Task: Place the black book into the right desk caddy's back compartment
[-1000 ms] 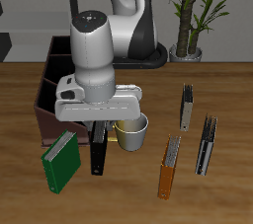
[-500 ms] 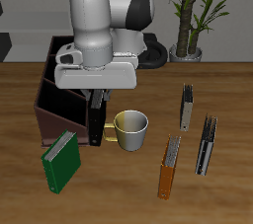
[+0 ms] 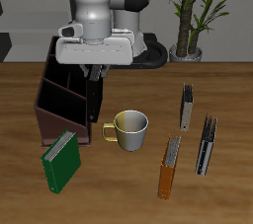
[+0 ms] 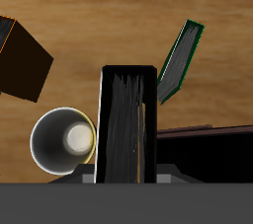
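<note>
My gripper is shut on the black book, which hangs upright below it, lifted off the table. It is beside the long wall of the right desk caddy, a dark maroon box with black sections. The back compartment lies just behind and beside the gripper, partly hidden by the hand. In the wrist view the black book fills the middle and the caddy's wall runs alongside it.
A cream mug stands on the table near the caddy, and also shows in the wrist view. A green book leans at the caddy's front end. An orange book and two dark books stand beyond the mug. A plant stands at the back.
My gripper has lifted the black book from beside the mug and carried it up and back, along the caddy's wall toward its back end.
</note>
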